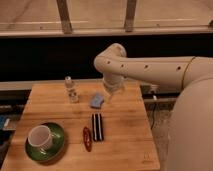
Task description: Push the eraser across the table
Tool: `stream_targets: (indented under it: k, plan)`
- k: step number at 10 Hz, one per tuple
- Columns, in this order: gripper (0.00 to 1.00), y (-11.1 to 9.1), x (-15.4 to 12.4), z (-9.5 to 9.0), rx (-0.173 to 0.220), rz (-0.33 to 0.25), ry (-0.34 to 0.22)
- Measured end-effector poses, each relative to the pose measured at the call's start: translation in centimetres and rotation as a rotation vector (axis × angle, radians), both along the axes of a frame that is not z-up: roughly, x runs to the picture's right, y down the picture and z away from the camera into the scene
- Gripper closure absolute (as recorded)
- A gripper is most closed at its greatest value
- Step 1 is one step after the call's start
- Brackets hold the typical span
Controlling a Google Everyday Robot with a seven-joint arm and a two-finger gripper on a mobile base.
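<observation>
The eraser, a small black block with a pale stripe, lies lengthwise near the middle of the wooden table. My gripper hangs from the white arm above the table's far right part, behind the eraser and to its right, apart from it. It is just right of the light-blue pad.
A slim red object lies just left of the eraser. A white cup on a green saucer sits at the front left. A small clear bottle stands at the back left. A dark wall and rail run behind the table.
</observation>
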State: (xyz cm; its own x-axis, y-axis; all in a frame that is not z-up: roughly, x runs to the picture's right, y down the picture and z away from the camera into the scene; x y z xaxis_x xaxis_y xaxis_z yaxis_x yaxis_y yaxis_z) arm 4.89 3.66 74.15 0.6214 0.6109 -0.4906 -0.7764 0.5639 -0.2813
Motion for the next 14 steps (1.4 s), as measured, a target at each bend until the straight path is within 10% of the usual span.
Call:
stream_targets:
  k: [7, 14]
  plan:
    - [0.98, 0.2, 0.2, 0.0, -0.007, 0.001, 0.004]
    - [1.0, 7.4, 0.6, 3.3, -0.111, 0.038, 0.03]
